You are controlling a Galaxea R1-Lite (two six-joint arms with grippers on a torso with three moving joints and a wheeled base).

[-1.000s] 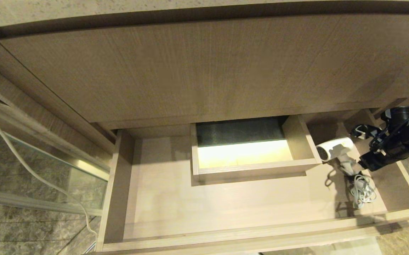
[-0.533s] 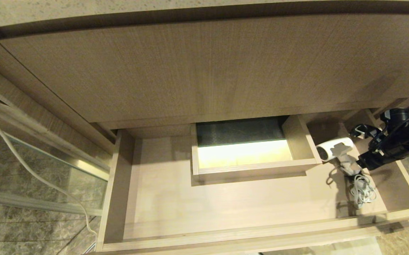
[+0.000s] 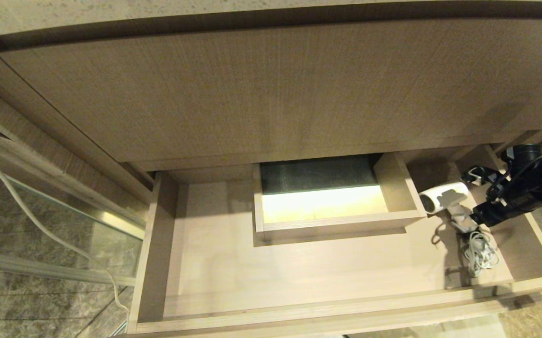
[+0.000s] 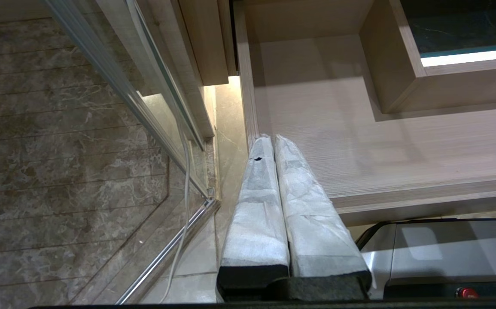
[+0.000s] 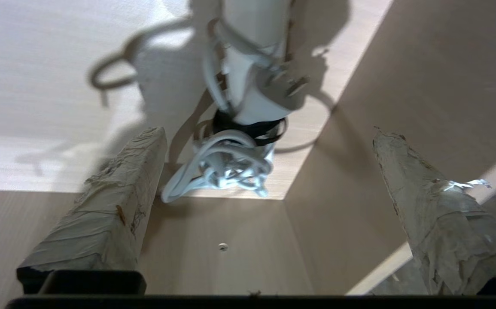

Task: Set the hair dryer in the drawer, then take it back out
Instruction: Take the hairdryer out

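Observation:
The drawer [image 3: 299,315] stands pulled out, wide and shallow, with a boxed cut-out [image 3: 322,220] in its middle. The white hair dryer [image 3: 442,196] lies on the drawer floor at the right end, its barrel against the cut-out's wall and its bundled cord [image 3: 479,248] trailing toward the front. My right gripper [image 3: 470,224] hangs over the handle, open. In the right wrist view its fingers [image 5: 114,201] stand wide apart on either side of the hair dryer's handle and cord [image 5: 230,167], touching neither. My left gripper [image 4: 269,139] is shut and empty, parked off the drawer's [image 4: 402,189] left front corner.
A tall wood-grain panel [image 3: 271,94] overhangs the back of the drawer. A glass panel with a metal rail [image 3: 111,220] and a white cable [image 3: 41,225] stand to the left over marble floor. The drawer's right wall [image 5: 402,86] runs close beside my right gripper.

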